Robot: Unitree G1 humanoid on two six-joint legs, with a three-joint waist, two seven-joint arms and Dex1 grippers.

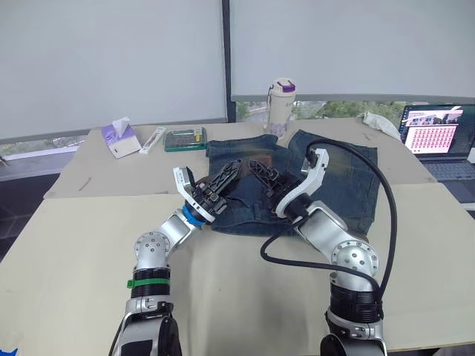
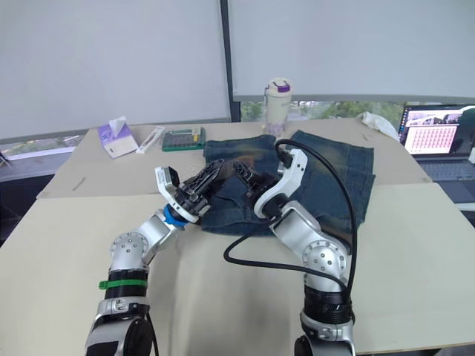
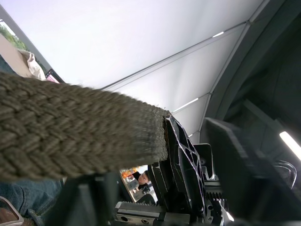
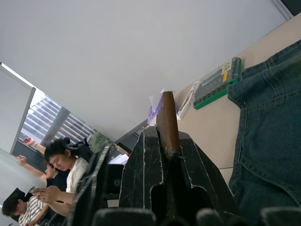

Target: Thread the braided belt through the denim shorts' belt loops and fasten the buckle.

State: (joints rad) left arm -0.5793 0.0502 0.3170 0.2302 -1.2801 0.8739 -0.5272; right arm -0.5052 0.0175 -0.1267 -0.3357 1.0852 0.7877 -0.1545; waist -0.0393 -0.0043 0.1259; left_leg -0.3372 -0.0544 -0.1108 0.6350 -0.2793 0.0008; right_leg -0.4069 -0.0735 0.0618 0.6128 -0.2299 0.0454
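The braided belt (image 3: 80, 136) is held up off the denim shorts (image 1: 341, 178), gripped by the right gripper while the left one closes on it, over the near edge of the cloth, where the waistband appears to lie. In the right wrist view a brown belt end (image 4: 167, 123) is seen pinched edge-on between the right gripper (image 4: 165, 141) fingers, which are clenched on it; the tip pokes out past them, probably kept short so it can be steered into a loop. In the left wrist view the woven strap is seen running across and ending against the left gripper (image 1: 220, 183), which is still closing on it. The two grippers are held close together, nearly tip to tip, seemingly so the strap can be passed or kept taut between them. The belt loops and buckle cannot be made out. The shorts are spread flat on the table (image 1: 74, 245), legs pointing away. Beyond them a green box (image 1: 185, 139), a tissue pack (image 1: 119, 137), a tumbler (image 1: 280, 104) and a laptop (image 1: 439, 137) are set well apart.
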